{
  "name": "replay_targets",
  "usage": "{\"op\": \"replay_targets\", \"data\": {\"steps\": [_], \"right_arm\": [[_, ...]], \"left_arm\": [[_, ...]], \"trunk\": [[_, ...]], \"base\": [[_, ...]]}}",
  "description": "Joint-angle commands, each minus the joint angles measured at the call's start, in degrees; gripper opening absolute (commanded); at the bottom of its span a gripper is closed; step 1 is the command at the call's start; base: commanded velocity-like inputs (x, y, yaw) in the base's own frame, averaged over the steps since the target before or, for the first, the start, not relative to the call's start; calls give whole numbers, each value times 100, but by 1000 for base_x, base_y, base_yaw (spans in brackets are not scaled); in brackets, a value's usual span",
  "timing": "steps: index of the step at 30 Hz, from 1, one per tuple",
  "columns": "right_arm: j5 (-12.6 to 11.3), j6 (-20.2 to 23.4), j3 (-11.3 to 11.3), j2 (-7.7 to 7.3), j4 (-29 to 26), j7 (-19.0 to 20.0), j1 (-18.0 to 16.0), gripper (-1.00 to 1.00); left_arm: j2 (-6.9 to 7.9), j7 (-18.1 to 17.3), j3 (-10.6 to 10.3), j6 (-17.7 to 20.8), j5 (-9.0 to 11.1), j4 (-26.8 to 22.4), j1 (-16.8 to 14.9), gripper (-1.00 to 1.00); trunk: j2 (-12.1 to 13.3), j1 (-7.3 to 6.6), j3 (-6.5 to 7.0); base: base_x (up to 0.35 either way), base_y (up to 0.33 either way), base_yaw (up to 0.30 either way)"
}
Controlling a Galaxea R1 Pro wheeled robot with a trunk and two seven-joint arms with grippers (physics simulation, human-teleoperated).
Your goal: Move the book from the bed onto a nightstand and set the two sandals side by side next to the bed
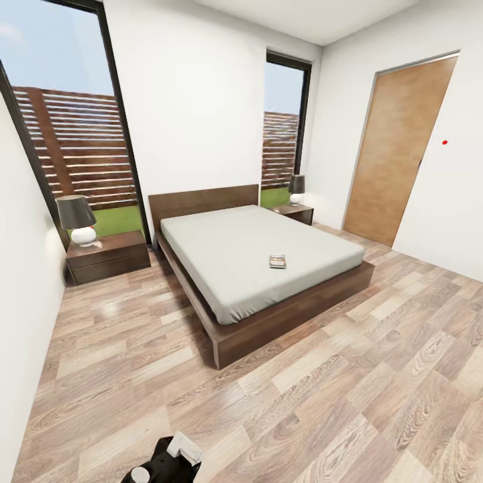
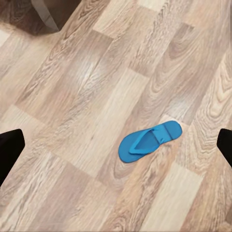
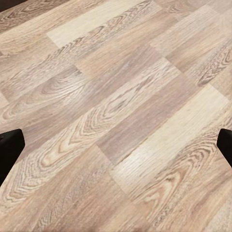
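Floorboards (image 1: 282,402) lie nearest | both end effectors (image 2: 116,145) (image 3: 116,145) spread wide, empty | book (image 1: 278,261) rests on bed (image 1: 255,261) near foot | one sandal (image 2: 149,140) lies under my left wrist | I'd drive closer before reaching, favouring the near nightstand (image 1: 107,257).

No text, label, brand, number or sign can be read in any view; the book (image 1: 278,261) on the bed (image 1: 255,258) is too small for its cover lettering to be made out, and the small red dot (image 1: 445,142) on the wall beside the door (image 1: 396,151) carries no writing
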Motion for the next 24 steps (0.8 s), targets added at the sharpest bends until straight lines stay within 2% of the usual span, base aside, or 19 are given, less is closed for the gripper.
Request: {"op": "replay_targets", "data": {"steps": [1, 24], "right_arm": [[-7, -12, -6, 1, -3, 4, 0, 100], [-7, -12, -4, 1, -2, 4, 0, 100]], "left_arm": [[-4, -28, 3, 30, -46, -18, -2, 100], [-16, -37, -11, 40, -68, -33, -8, 100]], "trunk": [[-3, 0, -5], [-3, 0, -5]], "base": [[0, 0, 0], [0, 0, 0]]}}
